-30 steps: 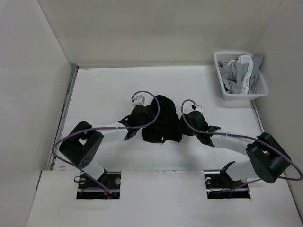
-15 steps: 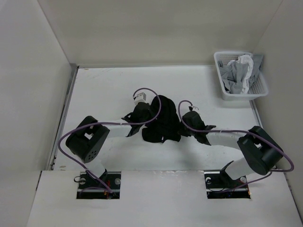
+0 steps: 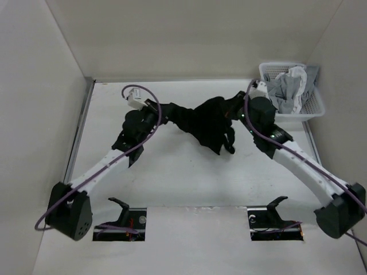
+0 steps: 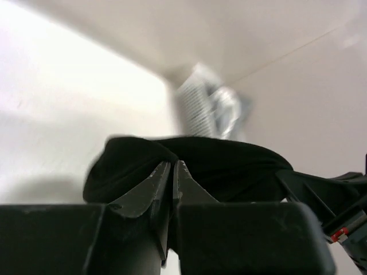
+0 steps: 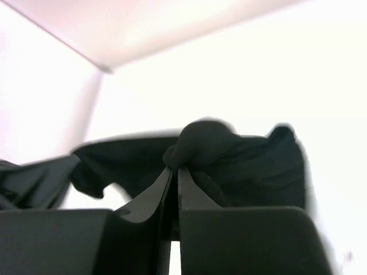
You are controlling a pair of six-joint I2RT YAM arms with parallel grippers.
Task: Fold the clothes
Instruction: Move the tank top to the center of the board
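The clothes (image 3: 209, 123), a plain black garment, hang stretched between both grippers above the white table (image 3: 172, 172), sagging in the middle. My left gripper (image 3: 163, 110) is shut on the garment's left end. In the left wrist view its tips (image 4: 172, 164) pinch a bunch of black cloth (image 4: 218, 166). My right gripper (image 3: 239, 105) is shut on the right end. The right wrist view has its tips (image 5: 174, 168) closed on a bunched fold of the clothes (image 5: 229, 154).
A white basket (image 3: 312, 109) holding light grey and white garments (image 3: 289, 86) stands at the back right corner, close behind the right gripper. White walls enclose the table at the left, back and right. Two dark brackets sit near the arm bases.
Both grippers closed on the black garment, then rose and swung apart toward the back. The garment went from a heap at mid-table to a lifted, stretched span.
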